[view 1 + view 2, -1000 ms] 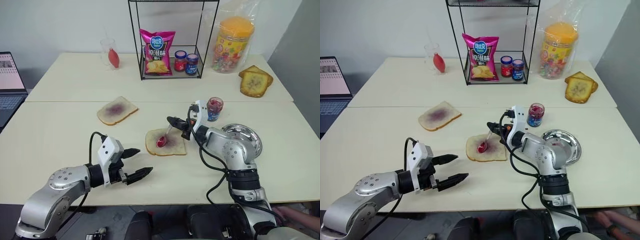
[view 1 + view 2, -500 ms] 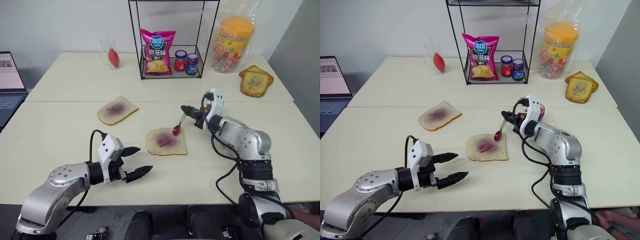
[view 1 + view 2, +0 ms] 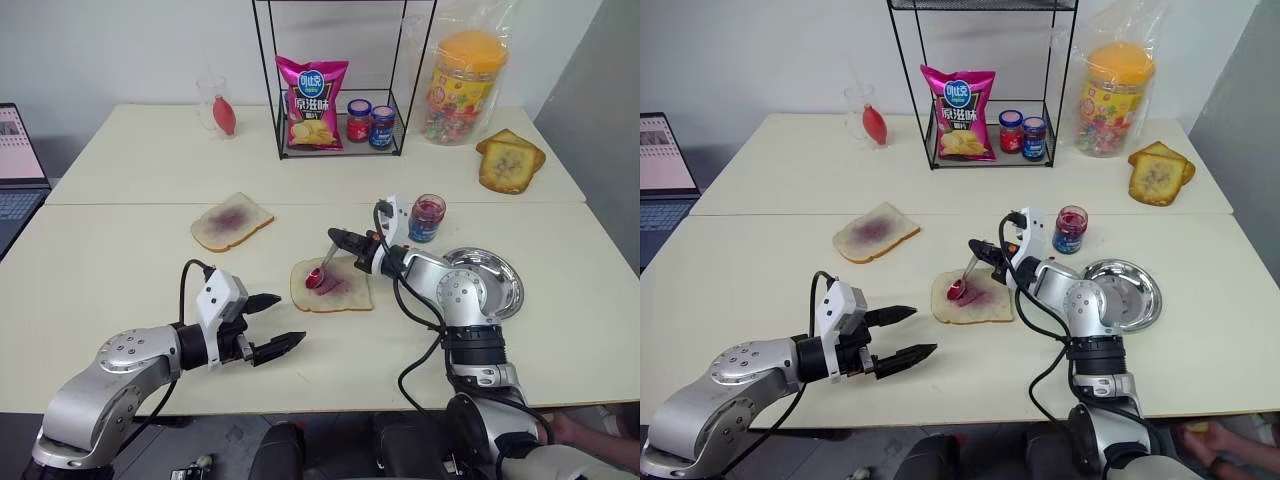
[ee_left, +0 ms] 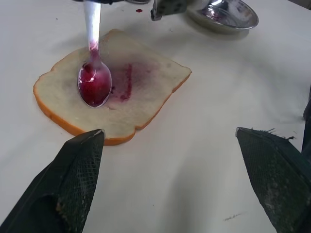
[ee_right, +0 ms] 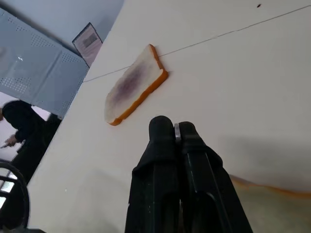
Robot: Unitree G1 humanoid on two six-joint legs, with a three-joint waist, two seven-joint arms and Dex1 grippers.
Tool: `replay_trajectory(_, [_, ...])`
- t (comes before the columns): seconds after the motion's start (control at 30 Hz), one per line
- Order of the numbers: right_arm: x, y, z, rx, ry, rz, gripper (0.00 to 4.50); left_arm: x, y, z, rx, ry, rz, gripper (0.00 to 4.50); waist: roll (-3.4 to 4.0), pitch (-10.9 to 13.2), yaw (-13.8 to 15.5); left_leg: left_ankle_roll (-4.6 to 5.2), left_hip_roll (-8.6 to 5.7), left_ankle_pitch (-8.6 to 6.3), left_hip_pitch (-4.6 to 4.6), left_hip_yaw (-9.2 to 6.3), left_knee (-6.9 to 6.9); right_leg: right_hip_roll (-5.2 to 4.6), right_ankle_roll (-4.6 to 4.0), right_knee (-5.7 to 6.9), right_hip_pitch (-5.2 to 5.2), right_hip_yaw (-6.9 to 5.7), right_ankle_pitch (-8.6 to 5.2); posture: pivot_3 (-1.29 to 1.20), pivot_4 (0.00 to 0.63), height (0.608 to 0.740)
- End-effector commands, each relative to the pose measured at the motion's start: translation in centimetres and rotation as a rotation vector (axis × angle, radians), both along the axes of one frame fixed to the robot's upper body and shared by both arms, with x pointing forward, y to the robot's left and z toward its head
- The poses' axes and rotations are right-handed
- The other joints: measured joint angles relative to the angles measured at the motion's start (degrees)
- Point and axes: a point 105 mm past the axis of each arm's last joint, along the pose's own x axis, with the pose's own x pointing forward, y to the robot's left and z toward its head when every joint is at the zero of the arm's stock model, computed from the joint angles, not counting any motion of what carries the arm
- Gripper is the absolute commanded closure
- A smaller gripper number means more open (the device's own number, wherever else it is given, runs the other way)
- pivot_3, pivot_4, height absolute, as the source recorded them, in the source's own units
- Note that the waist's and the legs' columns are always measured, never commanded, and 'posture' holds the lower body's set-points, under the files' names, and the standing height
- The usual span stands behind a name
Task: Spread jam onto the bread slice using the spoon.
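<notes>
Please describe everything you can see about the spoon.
The spoon is small, slim and of shiny silver metal. Its bowl is filled with glossy red jam, and red also smears the lower handle. The shut right gripper pinches the handle's far end, so the spoon slants down with the bowl over the left part of the bread slice. Whether the bowl touches the bread I cannot tell.

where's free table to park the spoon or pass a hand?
Bare patches: between the left tool and the bread slice; the near edge below the steel plate; the stretch left of the other smeared slice. Crowded: right tool, spoon, open jam jar and plate cluster together.
</notes>
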Motion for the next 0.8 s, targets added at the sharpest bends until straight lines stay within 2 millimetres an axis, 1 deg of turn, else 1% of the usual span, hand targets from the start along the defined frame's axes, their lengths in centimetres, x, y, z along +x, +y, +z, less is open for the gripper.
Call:
replay_trajectory(0.03, [0.5, -3.9, -0.7, -0.118, -0.043, -0.080, 4.48, 0.0, -0.2, 0.7, 0.013, -0.041, -0.016, 0.00, 0.00, 0.00, 0.21, 0.00, 0.00, 0.00, 0.02, -0.02, 0.00, 0.00, 0.00, 0.01, 0.02, -0.02, 0.00, 0.00, 0.150, 0.740])
replay_trajectory(0.13, [0.8, -5.5, -0.2, -0.124, -0.053, -0.108, 4.48, 0.1, -0.3, 0.7, 0.009, -0.042, -0.022, 0.00, 0.00, 0.00, 0.73, 0.00, -0.04, 0.00, 0.01, -0.04, 0.09, -0.02, 0.03, 0.02, 0.06, -0.02, 0.01, 0.00, 0.150, 0.740])
replay_trajectory(0.2, [0.9, -6.1, 0.2, -0.120, -0.058, -0.123, 4.48, 0.2, -0.4, 0.7, 0.008, -0.042, -0.024, 0.00, 0.00, 0.00, 0.99, 0.00, -0.07, 0.00, 0.02, -0.02, 0.18, -0.05, 0.07, -0.02, 0.10, 0.00, 0.04, 0.00, 0.150, 0.740])
replay_trajectory(0.33, [1.2, -7.2, 1.6, -0.102, -0.071, -0.147, 4.48, 0.3, -0.6, 0.7, 0.007, -0.041, -0.037, 0.00, 0.00, 0.00, 1.52, 0.00, -0.10, 0.00, 0.02, 0.03, 0.22, -0.07, 0.04, -0.04, 0.10, 0.07, 0.03, 0.00, 0.150, 0.740])
replay_trajectory(0.47, [1.2, -7.5, 3.3, -0.056, -0.078, -0.148, 4.48, 0.4, -0.5, 0.7, 0.010, -0.042, -0.038, 0.00, 0.00, 0.00, 1.58, 0.00, -0.09, 0.00, -0.01, 0.05, 0.20, -0.07, 0.14, -0.05, 0.08, 0.07, 0.08, 0.00, 0.150, 0.740])
replay_trajectory(0.57, [0.1, -5.7, 5.0, 0.020, -0.077, -0.057, 4.48, 0.4, -0.5, 0.7, 0.010, -0.043, -0.036, 0.00, 0.01, 0.00, 1.44, 0.00, -0.05, 0.00, -0.01, 0.05, 0.12, -0.04, 0.12, -0.04, 0.04, 0.06, 0.07, 0.00, 0.150, 0.740])
replay_trajectory(0.67, [-1.0, -4.0, 5.6, 0.110, -0.041, 0.023, 4.48, 0.4, -0.5, 0.7, 0.009, -0.043, -0.036, 0.00, 0.01, 0.01, 1.07, 0.00, 0.03, 0.00, -0.02, 0.01, 0.00, 0.05, 0.03, -0.03, -0.01, 0.03, 0.02, 0.00, 0.150, 0.740])
replay_trajectory(0.73, [-1.3, -3.3, 5.5, 0.139, -0.014, 0.044, 4.48, 0.4, -0.6, 0.6, 0.008, -0.043, -0.036, 0.00, 0.02, 0.01, 0.52, 0.00, 0.07, 0.00, -0.01, -0.01, -0.06, 0.09, -0.02, 0.02, -0.05, 0.02, -0.01, 0.00, 0.150, 0.740])
replay_trajectory(0.8, [-1.8, -1.9, 3.9, 0.129, 0.027, 0.055, 4.48, 0.3, -0.6, 0.6, 0.007, -0.043, -0.035, 0.00, 0.02, 0.01, 0.13, 0.00, 0.07, 0.00, -0.01, -0.05, -0.08, 0.09, -0.06, 0.04, -0.05, -0.02, -0.03, 0.00, 0.150, 0.740])
